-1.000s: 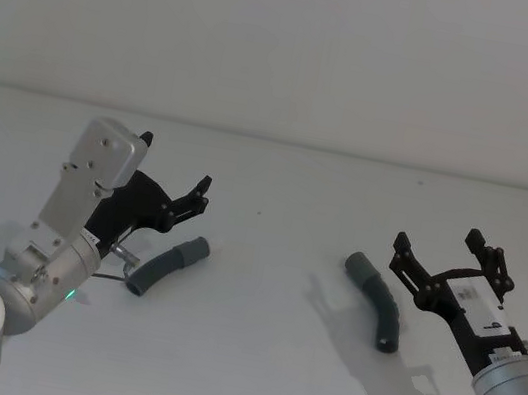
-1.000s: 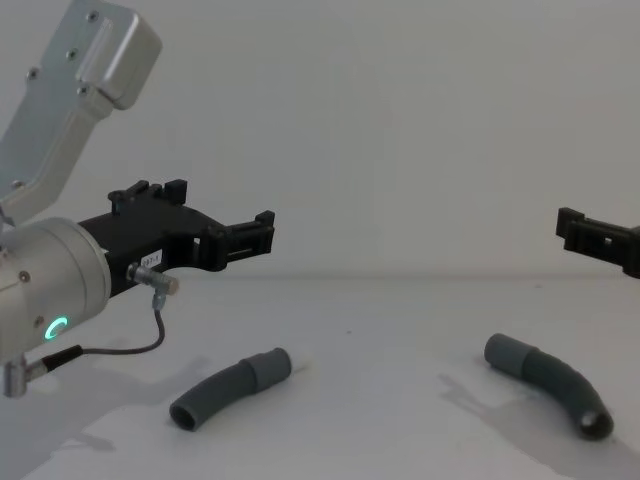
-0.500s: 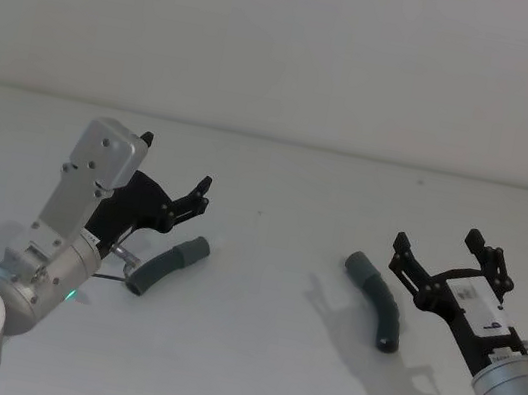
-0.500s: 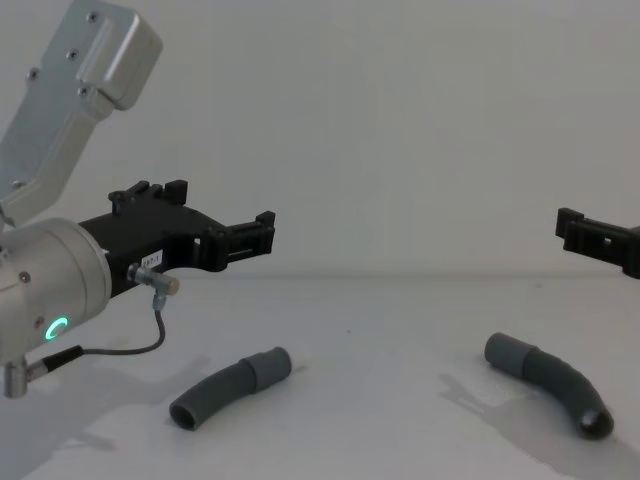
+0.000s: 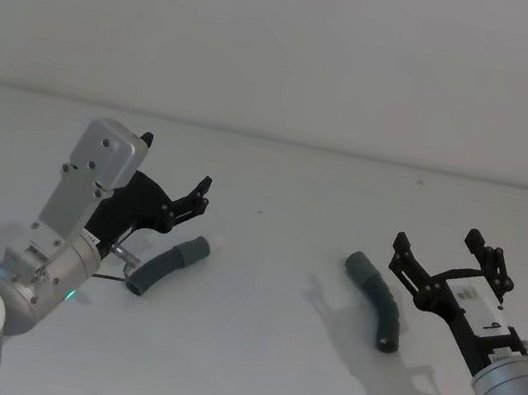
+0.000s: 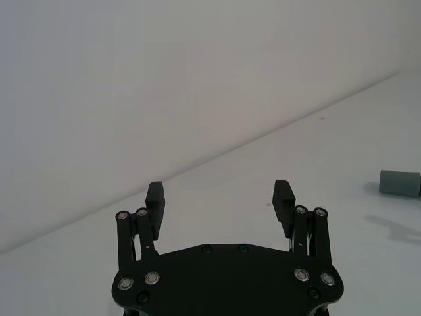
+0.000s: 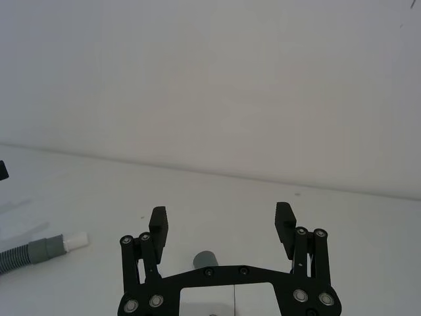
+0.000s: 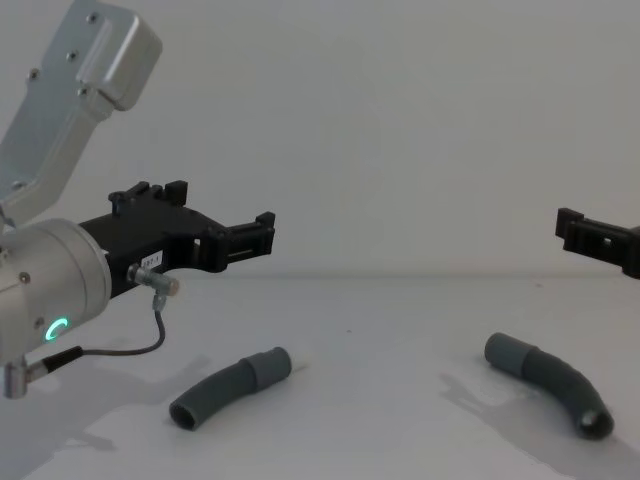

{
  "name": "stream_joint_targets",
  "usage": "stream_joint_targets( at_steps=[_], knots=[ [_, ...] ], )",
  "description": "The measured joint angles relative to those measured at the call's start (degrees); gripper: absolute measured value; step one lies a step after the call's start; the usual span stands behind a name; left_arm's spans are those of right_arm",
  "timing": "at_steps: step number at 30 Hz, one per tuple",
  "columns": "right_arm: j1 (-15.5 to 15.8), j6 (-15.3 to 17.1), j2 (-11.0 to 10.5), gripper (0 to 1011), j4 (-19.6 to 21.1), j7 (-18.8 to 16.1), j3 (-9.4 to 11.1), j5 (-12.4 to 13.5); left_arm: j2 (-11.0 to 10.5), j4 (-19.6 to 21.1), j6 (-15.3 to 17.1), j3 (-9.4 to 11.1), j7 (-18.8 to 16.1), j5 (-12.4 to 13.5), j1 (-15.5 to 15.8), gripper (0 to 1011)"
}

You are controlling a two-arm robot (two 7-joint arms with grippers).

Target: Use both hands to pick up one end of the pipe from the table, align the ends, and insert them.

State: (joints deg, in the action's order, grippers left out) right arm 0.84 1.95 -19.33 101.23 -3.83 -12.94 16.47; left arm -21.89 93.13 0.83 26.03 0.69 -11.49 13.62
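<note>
Because the two hose pieces lie well apart on the counter (image 5: 256,369), each arm hovers by its own: the left gripper (image 5: 176,163) over the left piece (image 5: 167,264), the right gripper (image 5: 437,239) beside the right piece (image 5: 376,299). Both keep their fingers wide and empty, probably ready to descend.

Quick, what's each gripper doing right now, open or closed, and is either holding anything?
Left gripper: jaws open, holding nothing; the left pipe piece lies ungrasped nearby.
Right gripper: jaws open, holding nothing; the right pipe piece lies ungrasped nearby.
</note>
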Motion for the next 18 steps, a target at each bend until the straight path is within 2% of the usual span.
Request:
stream_joint_targets(
  at_steps=[4,11,18],
  knots=[
    [0.0,0.0,0.0,1001,0.0,0.0,0.0,0.0,-0.1,-0.2,0.4,0.0,0.9,-0.3,0.4,1002],
    [0.0,0.0,0.0,1001,0.0,0.0,0.0,0.0,-0.9,-0.8,3.0,0.2,4.8,-1.9,1.9,1002],
    [0.0,0.0,0.0,1001,0.0,0.0,0.0,0.0,-2.3,-1.8,7.1,0.5,10.5,-4.3,4.3,1001]
  ],
)
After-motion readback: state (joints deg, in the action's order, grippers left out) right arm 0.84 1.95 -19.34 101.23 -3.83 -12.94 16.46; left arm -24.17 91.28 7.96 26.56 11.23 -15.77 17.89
